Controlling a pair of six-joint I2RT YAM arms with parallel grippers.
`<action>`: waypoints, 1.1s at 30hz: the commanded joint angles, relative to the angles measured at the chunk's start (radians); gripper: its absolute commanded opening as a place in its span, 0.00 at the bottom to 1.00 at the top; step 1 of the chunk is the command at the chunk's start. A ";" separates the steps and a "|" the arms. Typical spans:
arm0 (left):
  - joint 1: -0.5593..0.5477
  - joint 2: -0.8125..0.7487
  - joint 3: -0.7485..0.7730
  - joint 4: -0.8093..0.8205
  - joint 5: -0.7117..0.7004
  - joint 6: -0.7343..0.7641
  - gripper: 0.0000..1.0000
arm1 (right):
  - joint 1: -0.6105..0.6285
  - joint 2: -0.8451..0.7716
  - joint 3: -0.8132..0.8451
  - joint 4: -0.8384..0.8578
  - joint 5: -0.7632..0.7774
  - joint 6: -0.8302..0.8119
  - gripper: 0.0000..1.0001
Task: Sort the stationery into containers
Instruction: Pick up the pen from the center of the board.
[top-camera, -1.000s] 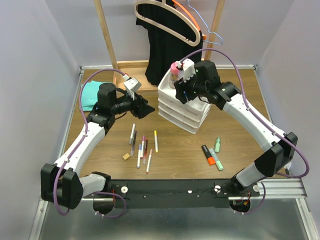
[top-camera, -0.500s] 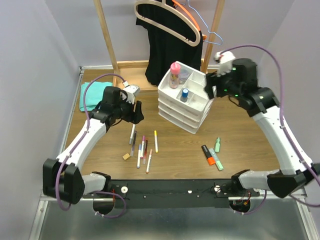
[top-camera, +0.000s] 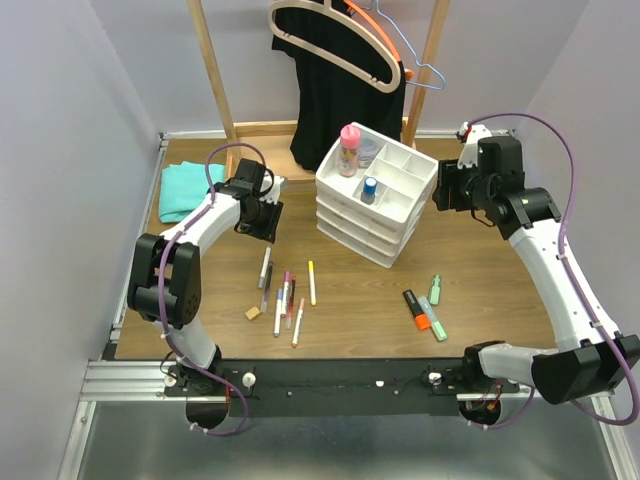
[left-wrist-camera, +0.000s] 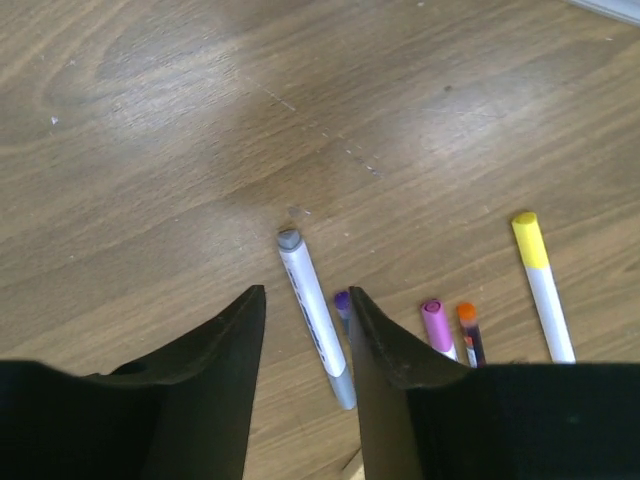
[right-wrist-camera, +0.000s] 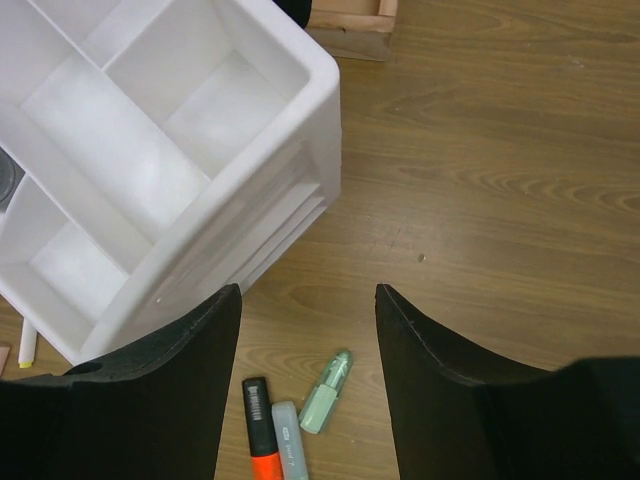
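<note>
The white three-drawer organiser (top-camera: 372, 215) stands at mid-back. Its top tray holds the pink-capped bottle (top-camera: 349, 150) and the blue-capped tube (top-camera: 369, 188). Several slim pens lie on the table in front of it: a grey-capped one (top-camera: 265, 268), a pink one (top-camera: 285, 288) and a yellow one (top-camera: 311, 282). The tan eraser (top-camera: 252, 313) lies near them. My left gripper (top-camera: 262, 217) is open and empty above the grey-capped pen (left-wrist-camera: 315, 315), which shows between its fingers. My right gripper (top-camera: 447, 188) is open and empty, right of the organiser (right-wrist-camera: 150, 180) and above the orange highlighter (right-wrist-camera: 262, 430) and the green highlighters (right-wrist-camera: 326, 392).
A teal cloth (top-camera: 185, 188) lies at the back left. A wooden rack (top-camera: 215, 70) with hangers and a black garment stands behind the organiser. Orange (top-camera: 417, 310) and green (top-camera: 433, 318) highlighters lie at the front right.
My right gripper was over the tray beside the pink-capped bottle and has pulled away to the right; the bottle and tube stay in the tray. My left arm folded back, its gripper shifting slightly left.
</note>
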 joint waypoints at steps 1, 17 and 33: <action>-0.008 0.045 0.024 -0.039 -0.093 -0.004 0.44 | -0.010 -0.020 0.010 0.016 -0.021 0.012 0.63; -0.028 0.166 0.032 -0.032 -0.116 -0.007 0.41 | -0.021 0.001 0.027 0.036 -0.047 0.015 0.62; -0.031 0.159 -0.011 -0.041 -0.104 -0.004 0.38 | -0.023 0.017 0.014 0.052 -0.081 0.023 0.62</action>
